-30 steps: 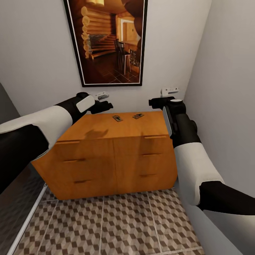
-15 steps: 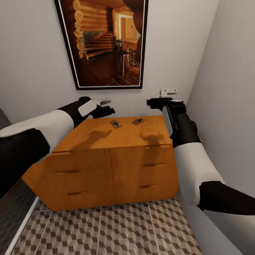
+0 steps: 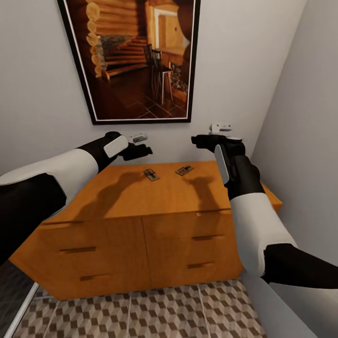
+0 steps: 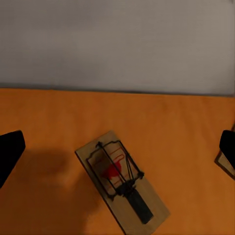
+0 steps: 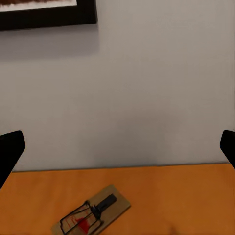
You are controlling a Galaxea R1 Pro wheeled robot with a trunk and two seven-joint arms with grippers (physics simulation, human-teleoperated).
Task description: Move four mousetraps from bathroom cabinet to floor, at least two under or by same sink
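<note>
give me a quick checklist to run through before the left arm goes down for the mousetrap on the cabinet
1. Target in sight: ok. The left mousetrap lies flat on the cabinet top, framed between the fingertips in the left wrist view.
2. Left tool open: ok, fingertips sit wide apart and hold nothing.
3. Tool over the trap: not ok, in the head view it hangs above the top, short of the trap and to its left.
4. Neighbour clear: ok, the second mousetrap lies apart from the first.
5. Right tool out of the way: ok, open and raised over the right side.
6. All four traps located: cannot tell, two are in sight.
</note>
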